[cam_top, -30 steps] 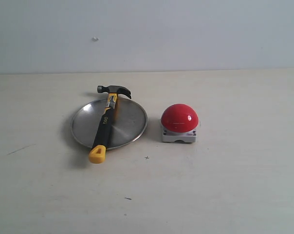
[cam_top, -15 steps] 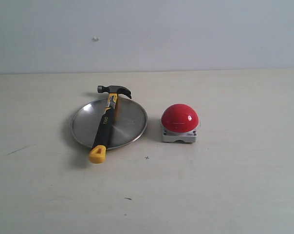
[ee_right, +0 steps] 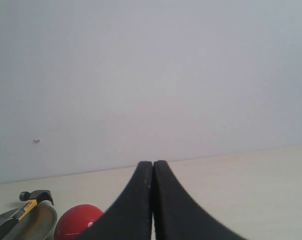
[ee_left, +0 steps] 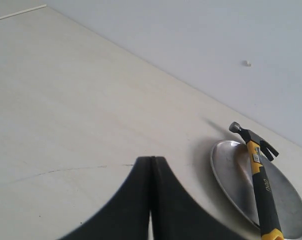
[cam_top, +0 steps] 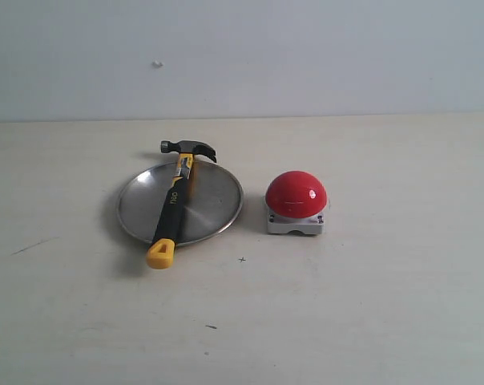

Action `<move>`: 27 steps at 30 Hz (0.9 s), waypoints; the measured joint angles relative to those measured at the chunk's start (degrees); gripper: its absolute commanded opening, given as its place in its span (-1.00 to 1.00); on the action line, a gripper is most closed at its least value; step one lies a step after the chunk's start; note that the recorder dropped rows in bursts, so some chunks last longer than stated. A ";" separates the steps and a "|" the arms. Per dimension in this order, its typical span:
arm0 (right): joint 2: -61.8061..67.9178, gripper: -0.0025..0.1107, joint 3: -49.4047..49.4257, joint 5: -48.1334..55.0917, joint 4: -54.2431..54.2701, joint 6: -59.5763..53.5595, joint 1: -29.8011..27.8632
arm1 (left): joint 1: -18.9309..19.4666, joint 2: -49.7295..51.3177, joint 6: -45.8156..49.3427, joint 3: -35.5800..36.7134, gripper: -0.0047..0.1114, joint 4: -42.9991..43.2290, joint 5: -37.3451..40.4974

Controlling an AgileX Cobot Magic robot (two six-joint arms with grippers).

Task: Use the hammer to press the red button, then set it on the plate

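Silver metal gleams where the plate (cam_top: 214, 200) sits on the pale table (cam_top: 370, 305), left of centre in the exterior view. The hammer (cam_top: 175, 202) lies flat across it, and I am not touching it. Its dark head pokes past the far rim, its black handle crosses the dish on a slight slant, and its yellow butt end overhangs the near rim. Just to the right of the plate, with a narrow strip of table between them, stands the red button (cam_top: 296, 195), its glossy dome upright on the grey square base. My left gripper (ee_left: 151, 162) has its two black fingers pressed flat together with nothing between them. From its wrist view the plate and hammer lie ahead, well apart from my fingertips. My right gripper (ee_right: 153, 165) is likewise closed tight on nothing, fingers meeting in a thin seam, and it points toward the pale wall (ee_right: 151, 75). Past those fingers I see part of the red dome and, beside it, the hammer's head and the plate's edge.
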 measured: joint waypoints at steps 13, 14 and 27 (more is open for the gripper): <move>0.00 -0.96 0.00 -2.18 -8.87 5.81 0.00 | 0.00 0.00 0.00 0.00 -0.92 0.00 0.00; 0.00 -0.96 0.00 -1.23 -14.83 11.00 0.00 | 0.00 0.00 0.00 0.00 -0.92 0.00 0.00; 0.00 -0.96 0.00 12.98 -85.78 76.29 0.00 | 0.00 0.00 0.00 0.00 -0.92 0.00 0.00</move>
